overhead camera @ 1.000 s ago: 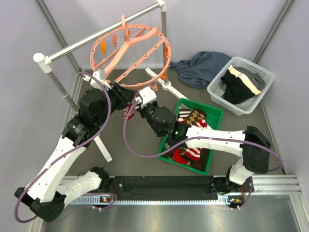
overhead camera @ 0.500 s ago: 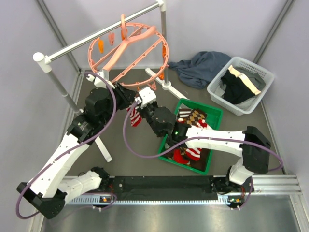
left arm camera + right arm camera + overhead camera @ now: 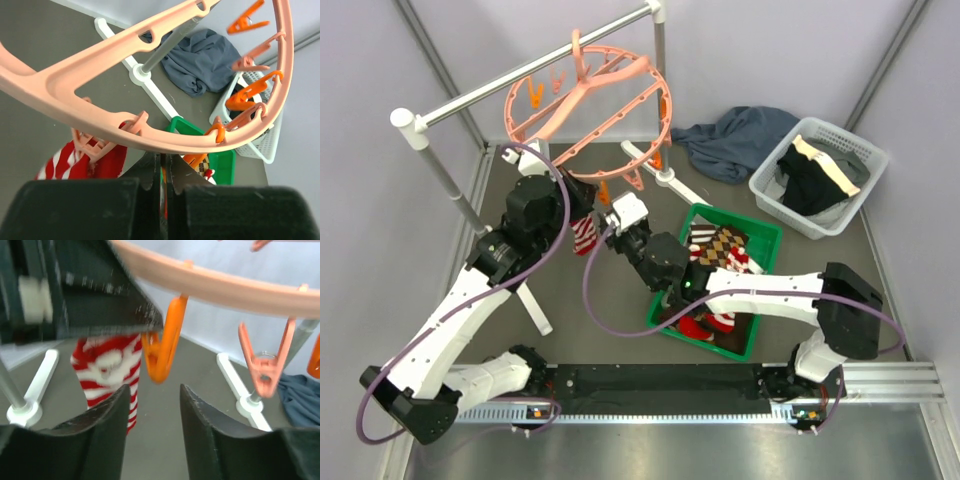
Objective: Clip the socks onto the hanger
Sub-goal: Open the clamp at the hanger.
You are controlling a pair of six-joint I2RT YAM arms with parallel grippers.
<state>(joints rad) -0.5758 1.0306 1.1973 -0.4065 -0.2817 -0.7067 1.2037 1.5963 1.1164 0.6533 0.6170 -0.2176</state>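
The red-and-white striped fabric sock [image 3: 585, 235] hangs under the near rim of the large round salmon-pink plastic hanger ring [image 3: 563, 105], just beside an orange plastic clip [image 3: 162, 347]. Its top edge is hidden, so I cannot tell whether a clip actually bites it.

The left gripper [image 3: 161, 172] is clenched at the rim with only a sliver of orange between its jaws. The right gripper [image 3: 155, 390] stands released and empty, just below.

If the sock is caught only by a thin edge, it may slip to the counter [image 3: 565, 340] once the left jaws let go. The ring also hangs freely from the grey metal rail [image 3: 470, 92], so a tug could swing it.

A second ago both grippers crowded the sock and largely hid it. Since then the right arm has barely moved, its jaws have parted, and the left jaws have closed.
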